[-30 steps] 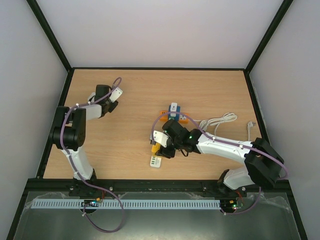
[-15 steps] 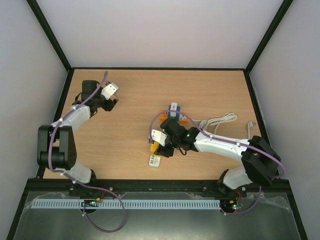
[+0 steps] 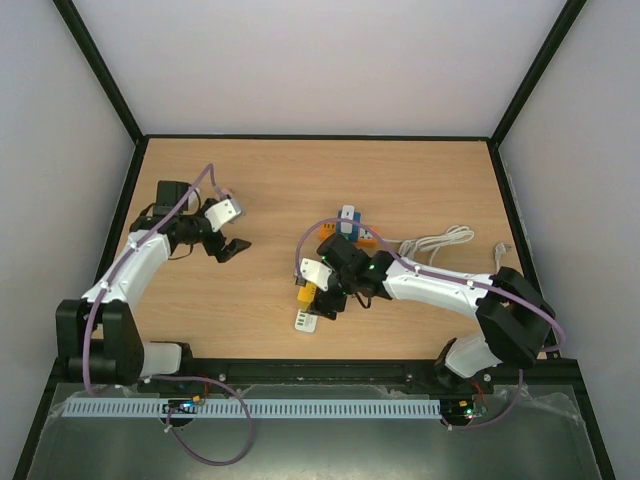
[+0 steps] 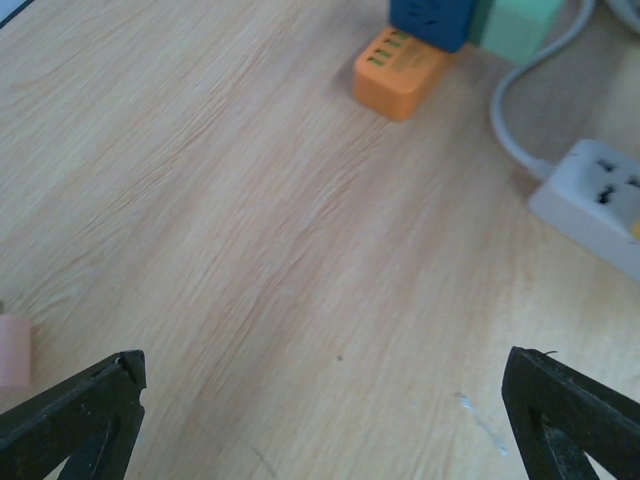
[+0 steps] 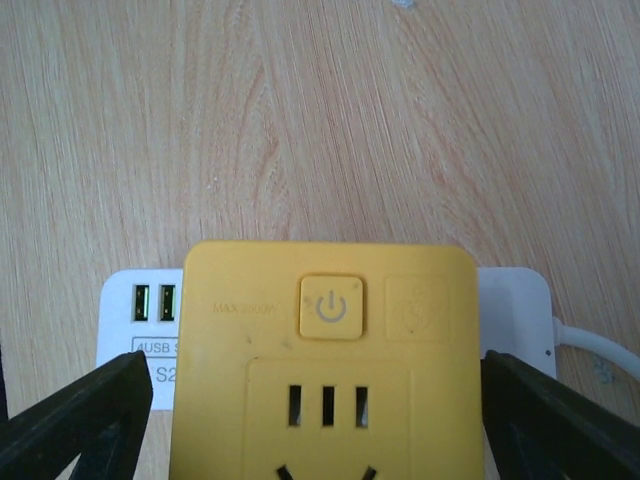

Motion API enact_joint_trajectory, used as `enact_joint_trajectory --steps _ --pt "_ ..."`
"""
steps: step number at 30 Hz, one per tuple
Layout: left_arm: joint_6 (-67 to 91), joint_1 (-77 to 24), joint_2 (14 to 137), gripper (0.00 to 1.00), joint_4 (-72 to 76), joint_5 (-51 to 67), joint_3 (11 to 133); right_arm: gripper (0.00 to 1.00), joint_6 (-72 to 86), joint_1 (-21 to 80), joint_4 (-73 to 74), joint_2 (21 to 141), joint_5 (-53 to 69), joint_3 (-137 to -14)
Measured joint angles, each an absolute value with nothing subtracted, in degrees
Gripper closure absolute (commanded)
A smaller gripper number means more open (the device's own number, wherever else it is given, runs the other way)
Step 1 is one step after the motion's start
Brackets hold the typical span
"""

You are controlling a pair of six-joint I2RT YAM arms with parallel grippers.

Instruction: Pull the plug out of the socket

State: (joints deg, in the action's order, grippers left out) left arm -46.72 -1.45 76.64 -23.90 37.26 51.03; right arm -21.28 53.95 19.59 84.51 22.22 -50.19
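Robot lab test cell: wood tabletop [image 3: 420,180] boxed in by plain white panels [image 3: 320,60] on a black frame [image 3: 101,70], left arm [image 3: 135,265] and right arm [image 3: 440,288] bolted to the front rail [image 3: 320,369], slotted cable duct [image 3: 300,408] below it, a power strip [image 3: 308,321] lying on the wood.

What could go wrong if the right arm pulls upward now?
The right pincer straddles the yellow plug with its jaws apart, so it may rise without the plug. Nothing holds the white socket strip down; the left pincer hangs open away from it, so the strip might lift too.
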Motion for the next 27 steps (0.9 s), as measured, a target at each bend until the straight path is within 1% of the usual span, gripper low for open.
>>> enact_joint_trajectory --steps 5,12,15,18,20,24,27 --pt "-49.3 -3.73 73.06 0.0 -28.77 40.34 51.03 0.09 -21.39 52.31 20.78 83.37 24.25 -50.54" --pt "-53.87 -11.94 70.48 0.0 -34.94 42.48 51.05 0.13 -21.41 43.64 21.58 77.84 31.94 -51.4" --pt "-54.24 -16.08 70.48 0.0 -35.55 42.28 51.03 0.18 -21.21 38.72 22.24 76.53 35.55 -51.4" --pt "-54.06 -20.88 70.67 0.01 -35.31 41.43 51.05 0.27 -20.8 34.98 22.94 76.03 38.22 -51.37" --pt "-53.74 -24.49 71.57 0.0 -34.94 40.49 51.13 0.3 -20.43 33.32 23.33 75.81 39.51 -51.35" --pt "-52.84 -30.39 75.9 0.0 -34.2 38.59 52.58 0.3 -20.36 30.94 24.01 75.26 41.89 -50.74" --pt "-52.29 -33.98 79.2 0.0 -33.39 36.75 54.28 0.27 -20.82 29.91 23.97 73.97 43.0 -48.97"
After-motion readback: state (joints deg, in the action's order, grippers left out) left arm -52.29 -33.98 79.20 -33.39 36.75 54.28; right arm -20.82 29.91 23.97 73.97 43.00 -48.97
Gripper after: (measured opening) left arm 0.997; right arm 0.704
